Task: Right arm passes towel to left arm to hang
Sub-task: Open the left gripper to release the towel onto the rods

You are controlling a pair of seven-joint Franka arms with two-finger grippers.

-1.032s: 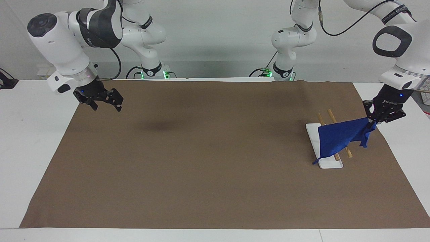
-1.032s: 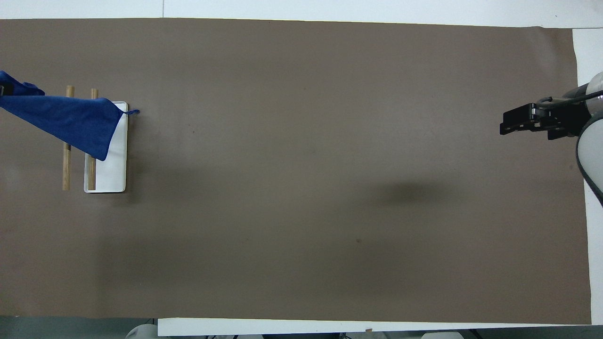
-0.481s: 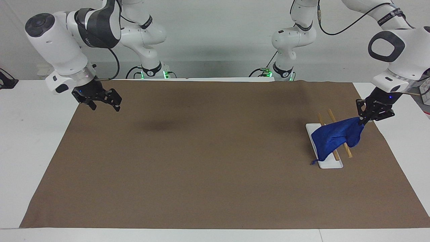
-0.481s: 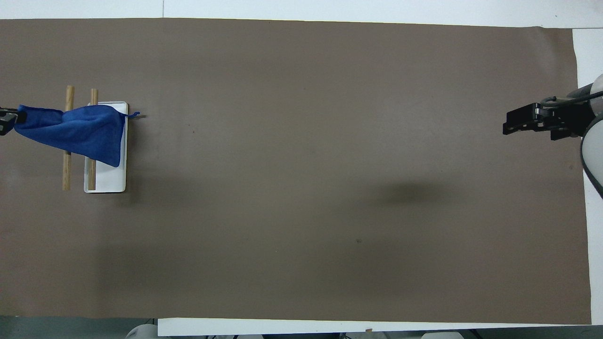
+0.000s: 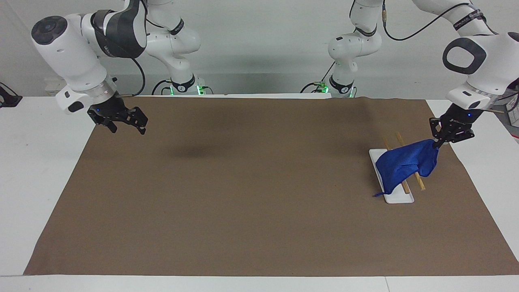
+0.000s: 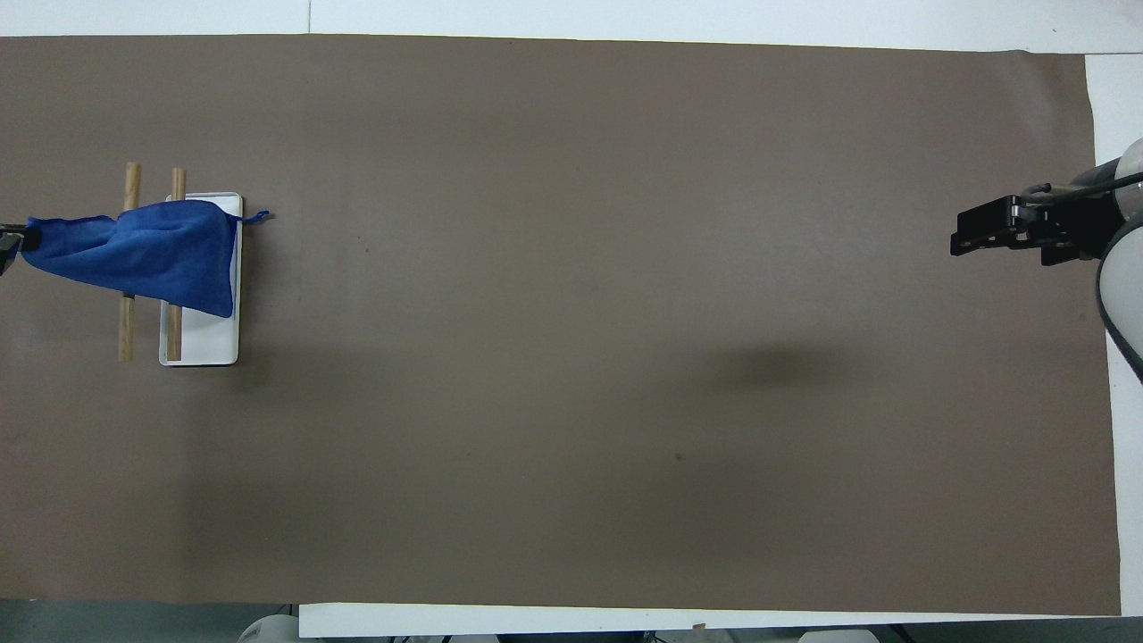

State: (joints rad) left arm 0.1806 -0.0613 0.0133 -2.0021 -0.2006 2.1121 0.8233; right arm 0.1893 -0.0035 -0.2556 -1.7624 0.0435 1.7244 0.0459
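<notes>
Two claws up. Left claw [image 5: 439, 140] pinches one corner of the towel [image 5: 405, 164], clamped on it over the left arm's end of the bench [image 5: 32, 170]. Towel drapes across the two wooden rods [image 5: 417, 180] of the rack, loop tail touching the white base [image 5: 399, 198]. Right claw [image 5: 126, 126] waits over the right arm's end, fingers spread, holding nothing.
</notes>
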